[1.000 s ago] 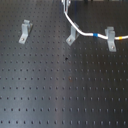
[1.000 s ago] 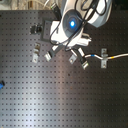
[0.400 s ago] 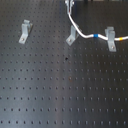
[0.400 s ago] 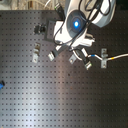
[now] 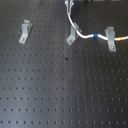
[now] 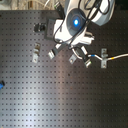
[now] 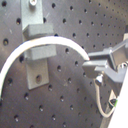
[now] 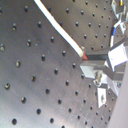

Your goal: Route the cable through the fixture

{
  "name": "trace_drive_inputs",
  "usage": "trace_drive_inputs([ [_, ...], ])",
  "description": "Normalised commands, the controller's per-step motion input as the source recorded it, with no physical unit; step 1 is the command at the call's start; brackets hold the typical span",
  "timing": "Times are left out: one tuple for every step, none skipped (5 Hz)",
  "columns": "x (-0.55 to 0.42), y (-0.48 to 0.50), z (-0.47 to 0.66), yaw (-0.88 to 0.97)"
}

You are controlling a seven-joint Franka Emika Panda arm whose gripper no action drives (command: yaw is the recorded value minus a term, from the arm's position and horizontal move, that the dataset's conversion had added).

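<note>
clearly the gripper pinches the cable; tugging could pop it off the fixture.

White cable arching across grey fixture, part of it between dark jaws, perforated board behind

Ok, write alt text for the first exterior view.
A white cable curves down from the picture's top edge, through the middle metal fixture and the right one. A third fixture stands empty at left on the black perforated board.
</note>
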Motion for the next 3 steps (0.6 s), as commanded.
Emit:
trace_drive_inputs([
  [0.099, -0.122, 0.16, 0.0],
  [-0.015, -0.109, 0.15, 0.0],
  [-0.07, -0.097, 0.28, 0.0],
])
